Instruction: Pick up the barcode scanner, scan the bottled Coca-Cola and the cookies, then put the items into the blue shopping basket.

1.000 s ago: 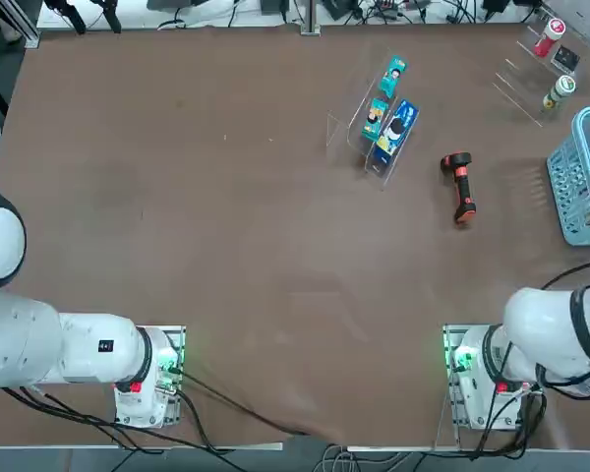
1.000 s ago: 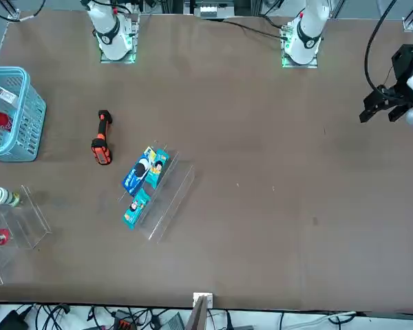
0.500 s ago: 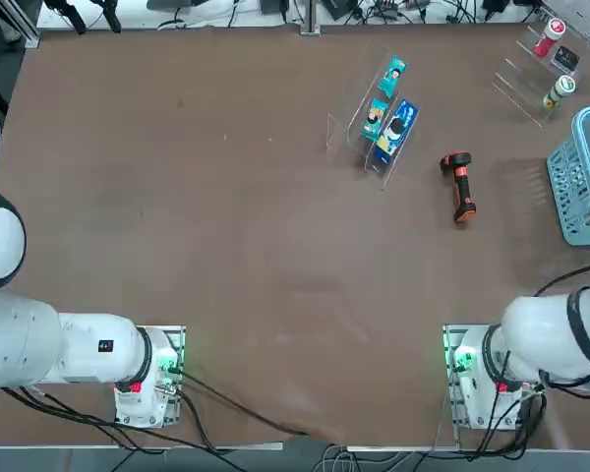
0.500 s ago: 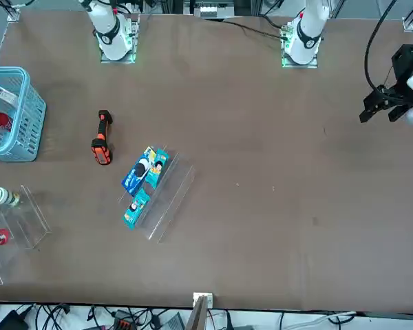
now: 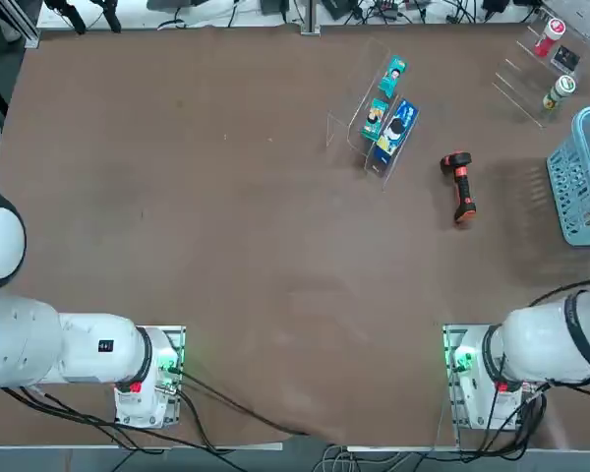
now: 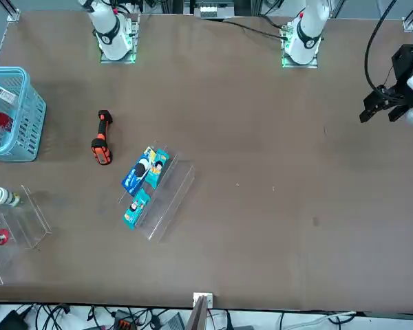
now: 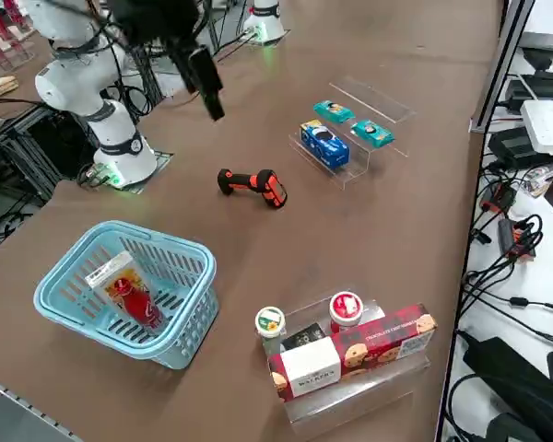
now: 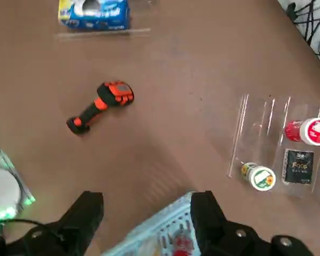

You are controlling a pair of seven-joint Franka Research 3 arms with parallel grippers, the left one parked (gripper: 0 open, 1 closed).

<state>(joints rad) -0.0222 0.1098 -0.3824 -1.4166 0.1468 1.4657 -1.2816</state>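
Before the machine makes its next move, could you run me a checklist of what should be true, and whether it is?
1. Bottle in the basket: ok, the red bottle lies inside the blue basket.
2. Cookies in the basket: ok, the white box with the orange picture is in there beside the bottle.
3. Scanner put down: ok, the black and red-orange scanner lies on the table, outside the basket.
4. Right claw free: ok, it is open above the table with nothing between its fingers.
5. Both items scanned: cannot tell, these pictures don't show that.
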